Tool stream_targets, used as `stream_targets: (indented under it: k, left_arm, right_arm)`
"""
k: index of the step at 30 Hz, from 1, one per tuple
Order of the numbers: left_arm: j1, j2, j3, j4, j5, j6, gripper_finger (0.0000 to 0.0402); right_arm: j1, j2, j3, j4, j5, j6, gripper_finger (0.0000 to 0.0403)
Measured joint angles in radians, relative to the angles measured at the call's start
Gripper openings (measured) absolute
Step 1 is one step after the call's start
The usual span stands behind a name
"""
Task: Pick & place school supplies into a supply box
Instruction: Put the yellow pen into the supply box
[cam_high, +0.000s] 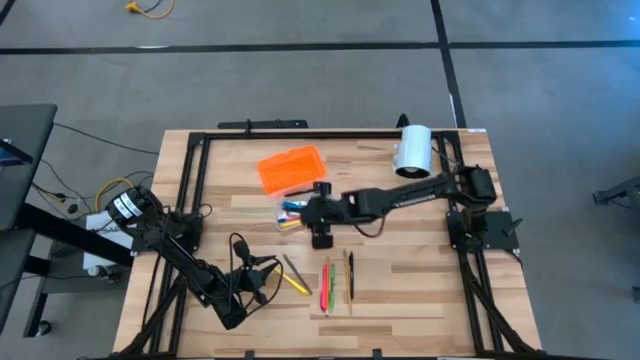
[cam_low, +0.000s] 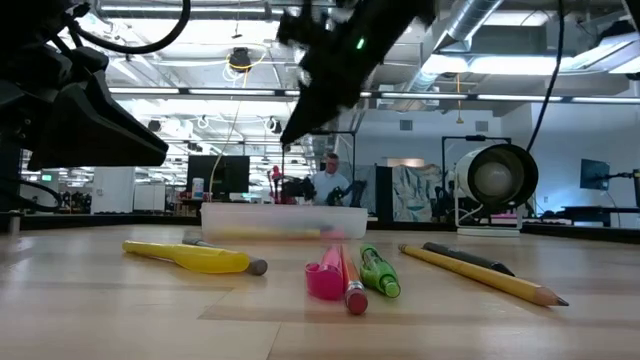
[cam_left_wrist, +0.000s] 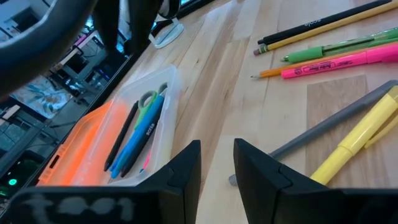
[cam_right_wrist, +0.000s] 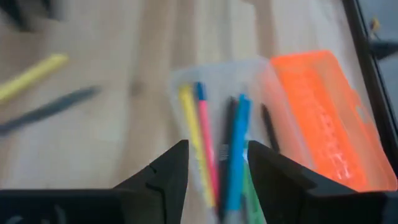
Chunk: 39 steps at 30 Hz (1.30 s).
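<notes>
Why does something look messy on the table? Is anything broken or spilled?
Nothing looks broken or spilled. The supply box lies open, its orange lid flipped back, with some pens inside. A few pens and pencils still wait on the table. The right gripper hovers open beside the box; the left gripper waits open.

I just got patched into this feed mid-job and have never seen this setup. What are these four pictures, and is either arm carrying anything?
Two dark robot arms work at a wooden table. One camera looks straight down, one sits at table-top height, and one rides on each wrist. The right gripper hangs over the clear supply box, fingers apart and empty; its orange lid lies open alongside. Pens already lie inside. The left gripper waits near the front, open and empty, beside a yellow highlighter. More pens and pencils still lie loose on the table. A white cylinder lies at the back.
</notes>
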Motion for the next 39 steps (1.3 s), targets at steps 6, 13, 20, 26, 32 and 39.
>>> stream_targets:
  k: [6, 13, 20, 26, 32, 39]
  left_arm:
    - [0.0, 0.0, 0.0, 0.02, 0.038, -0.002, 0.0087]
    - [0.005, 0.0, 0.0, 0.098, 0.174, 0.189, 0.0087]
    - [0.054, 0.0, 0.0, 0.314, 0.448, 0.483, 0.0087]
    - [0.117, 0.0, 0.0, 0.449, 0.656, 0.651, 0.0087]
    - [0.18, 0.0, 0.0, 0.449, 0.777, 0.668, 0.0087]
    - [0.23, 0.0, 0.0, 0.389, 0.885, 0.659, 0.0087]
  right_arm:
    - [0.135, -0.104, 0.001, -0.139, 0.096, 0.015, 0.0142]
    - [0.261, -0.206, 0.001, -0.382, 0.184, 0.23, 0.013]
    - [0.425, -0.233, 0.0, -0.499, 0.327, 0.354, 0.0127]
    - [0.557, -0.258, 0.0, -0.548, 0.429, 0.431, 0.0127]
    - [0.68, -0.279, -0.009, -0.585, 0.525, 0.537, 0.0127]
    - [0.818, -0.28, -0.049, -0.614, 0.65, 0.681, 0.0127]
